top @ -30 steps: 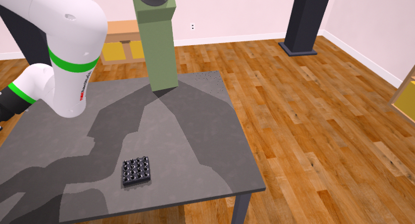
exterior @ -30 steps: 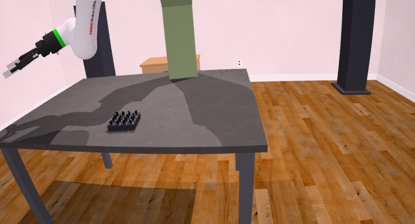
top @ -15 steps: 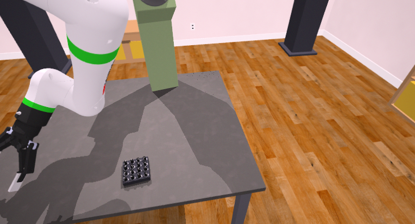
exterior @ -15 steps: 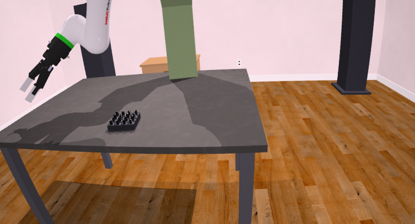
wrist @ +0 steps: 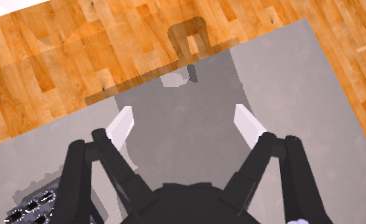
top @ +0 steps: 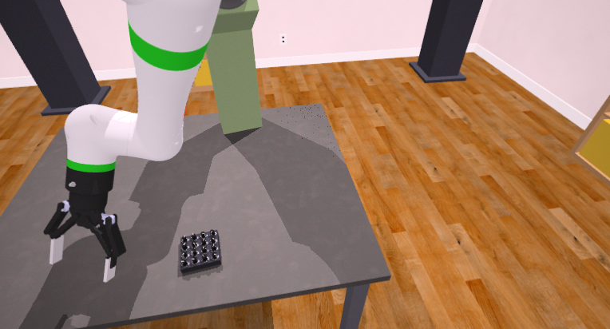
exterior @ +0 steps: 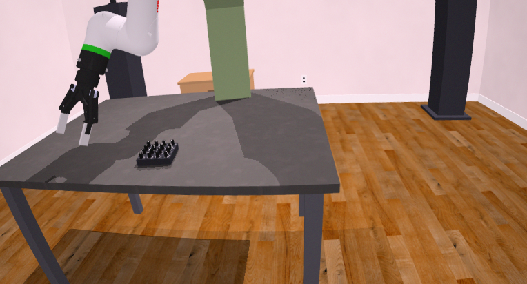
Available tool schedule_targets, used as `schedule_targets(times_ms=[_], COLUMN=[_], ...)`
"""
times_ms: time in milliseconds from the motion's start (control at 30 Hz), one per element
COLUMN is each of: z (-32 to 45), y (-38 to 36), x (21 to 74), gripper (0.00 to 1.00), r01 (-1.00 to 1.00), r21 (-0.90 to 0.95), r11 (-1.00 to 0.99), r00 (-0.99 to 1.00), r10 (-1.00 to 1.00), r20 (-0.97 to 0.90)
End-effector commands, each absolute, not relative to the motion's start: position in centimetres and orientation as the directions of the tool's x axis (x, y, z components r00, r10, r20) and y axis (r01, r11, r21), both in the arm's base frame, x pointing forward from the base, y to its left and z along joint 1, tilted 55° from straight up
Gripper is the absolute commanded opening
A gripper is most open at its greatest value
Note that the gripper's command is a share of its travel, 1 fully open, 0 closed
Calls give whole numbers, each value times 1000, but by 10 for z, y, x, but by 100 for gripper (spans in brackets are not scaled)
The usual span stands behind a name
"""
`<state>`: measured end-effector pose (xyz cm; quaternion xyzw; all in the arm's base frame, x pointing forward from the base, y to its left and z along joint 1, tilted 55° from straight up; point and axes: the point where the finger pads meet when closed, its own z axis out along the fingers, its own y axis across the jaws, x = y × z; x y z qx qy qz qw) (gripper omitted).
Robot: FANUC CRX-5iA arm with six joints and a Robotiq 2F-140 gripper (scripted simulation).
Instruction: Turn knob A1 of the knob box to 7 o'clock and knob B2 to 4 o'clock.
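So, gripper off to the left, knob box waiting at lower centre

Gripper (top: 81, 258) hangs at lower left of the top view, fingers spread wide, gripping nothing; knob box (top: 200, 251) sits on the table (top: 299, 224) at lower centre, well apart; I'd swing right, work out which side has the socket first, then drop straight over A1.
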<state>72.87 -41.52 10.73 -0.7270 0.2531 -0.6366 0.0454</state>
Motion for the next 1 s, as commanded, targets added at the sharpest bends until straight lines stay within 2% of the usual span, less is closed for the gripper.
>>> schedule_targets(times_ms=[0,333,433,467,667,967], z=[103,84,82,75,63,59], y=[-372,-259,-249,-221,-171,-157], x=[732,719,716,707,683,675], gripper=[100,100,100,100,100,100], r01=[-265,-107,-92,-41,63,95], r21=[-344,-202,-189,-147,-66,-41], r11=[-901,-974,-978,-988,-996,-995], r00=[160,397,415,468,552,573], r10=[-392,-228,-210,-149,-21,21], r20=[906,889,885,871,834,820])
